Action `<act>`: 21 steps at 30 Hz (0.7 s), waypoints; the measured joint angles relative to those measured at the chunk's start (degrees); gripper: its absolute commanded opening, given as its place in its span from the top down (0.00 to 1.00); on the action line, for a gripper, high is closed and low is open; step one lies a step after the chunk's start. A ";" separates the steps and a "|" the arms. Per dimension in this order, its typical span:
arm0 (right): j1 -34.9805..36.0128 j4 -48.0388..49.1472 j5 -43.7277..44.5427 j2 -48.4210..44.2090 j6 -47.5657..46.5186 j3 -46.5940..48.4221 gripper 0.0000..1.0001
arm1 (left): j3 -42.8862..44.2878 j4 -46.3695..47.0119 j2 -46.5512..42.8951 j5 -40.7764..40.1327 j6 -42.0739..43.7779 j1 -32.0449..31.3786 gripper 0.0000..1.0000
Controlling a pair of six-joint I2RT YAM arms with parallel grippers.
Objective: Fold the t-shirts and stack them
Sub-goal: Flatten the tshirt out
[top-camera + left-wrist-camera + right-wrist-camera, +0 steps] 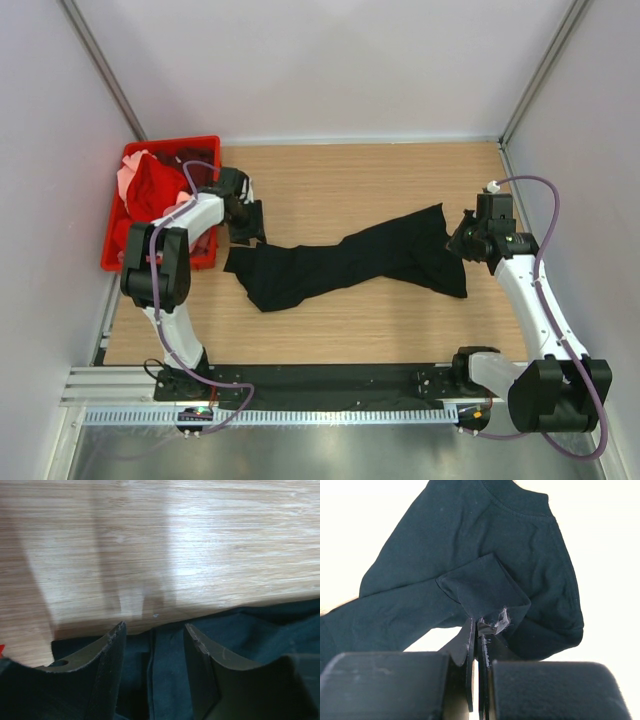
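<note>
A black t-shirt [340, 262] lies stretched in a twisted band across the wooden table. My left gripper [247, 228] is at its left end; in the left wrist view the gripper [154, 627] is open, its fingers straddling the cloth's edge [167, 672] without pinching it. My right gripper [462, 243] is at the shirt's right end; in the right wrist view it [479, 622] is shut on a folded bit of the black shirt [470, 545], which hangs away from it. Red [160, 187] and pink [129, 180] shirts lie bunched in the crate.
A red plastic crate [185, 141] stands at the table's left edge, right behind my left arm. White walls enclose the table on the left, back and right. A metal rail runs along the near edge [330, 385].
</note>
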 measured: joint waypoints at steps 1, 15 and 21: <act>0.00 0.00 0.00 0.00 0.00 0.00 0.99 | -0.02 0.09 0.00 0.37 0.02 0.04 0.51; 0.00 0.13 -0.39 0.00 0.00 0.00 0.99 | -0.96 0.26 0.00 2.45 -0.13 0.00 0.75; 0.00 0.15 -0.24 0.00 0.00 0.00 0.99 | -0.96 0.17 -0.07 2.34 -0.33 -0.15 1.00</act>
